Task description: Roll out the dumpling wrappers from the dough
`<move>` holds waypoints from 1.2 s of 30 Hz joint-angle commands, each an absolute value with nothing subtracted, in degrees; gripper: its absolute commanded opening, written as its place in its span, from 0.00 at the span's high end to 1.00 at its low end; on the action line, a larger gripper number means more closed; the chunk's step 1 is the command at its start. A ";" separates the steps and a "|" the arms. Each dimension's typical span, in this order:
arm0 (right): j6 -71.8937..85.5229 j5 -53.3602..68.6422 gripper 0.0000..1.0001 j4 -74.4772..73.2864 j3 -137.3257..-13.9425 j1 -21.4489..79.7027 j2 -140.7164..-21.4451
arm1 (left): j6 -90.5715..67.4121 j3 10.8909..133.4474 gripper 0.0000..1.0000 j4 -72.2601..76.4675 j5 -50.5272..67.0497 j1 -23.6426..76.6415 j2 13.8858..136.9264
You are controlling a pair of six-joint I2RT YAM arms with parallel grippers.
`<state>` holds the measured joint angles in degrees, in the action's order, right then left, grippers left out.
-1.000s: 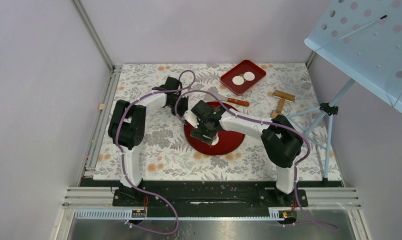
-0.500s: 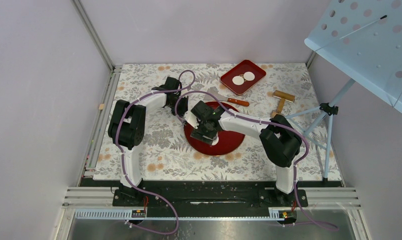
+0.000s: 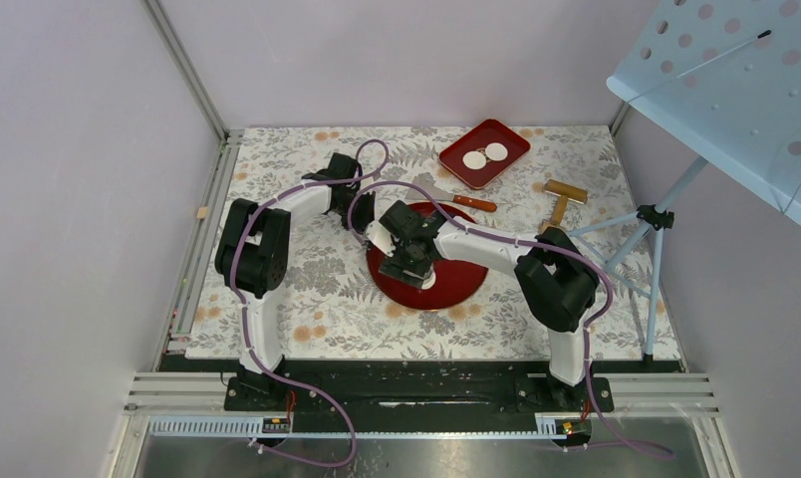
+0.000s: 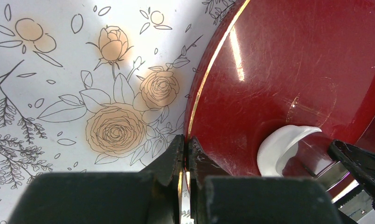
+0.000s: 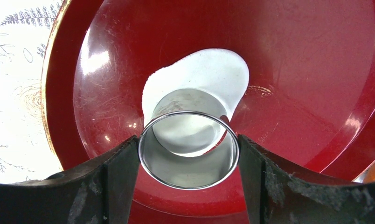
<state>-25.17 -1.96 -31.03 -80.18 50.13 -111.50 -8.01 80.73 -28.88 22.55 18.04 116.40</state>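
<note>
Fingers (image 5: pixel 115 182) around shiny ring (image 5: pixel 190 176) (soft dough (image 5: pixel 209 70))

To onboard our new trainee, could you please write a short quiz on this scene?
1. True or false: the left tool is shut on the rim of the round red plate.
2. The right tool holds: A) a wooden roller, B) a shiny metal ring cutter, C) a knife.
3. How many thin white round discs lie in the rectangular red tray?
Key: 1 true; 2 B; 3 two.
</note>
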 commanded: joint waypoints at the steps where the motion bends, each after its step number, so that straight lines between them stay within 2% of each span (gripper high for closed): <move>1: -25.09 -0.22 0.46 -33.97 -80.28 50.62 -115.21 | -7.56 79.78 1.00 -28.04 20.21 16.69 116.06; 19: -24.77 8.84 0.49 -39.64 -83.68 47.27 -118.38 | -7.60 79.80 1.00 -28.08 20.19 16.66 116.17; 36: -23.64 10.57 0.51 -47.70 -90.29 46.75 -124.17 | -7.73 79.74 1.00 -28.14 19.95 16.64 116.13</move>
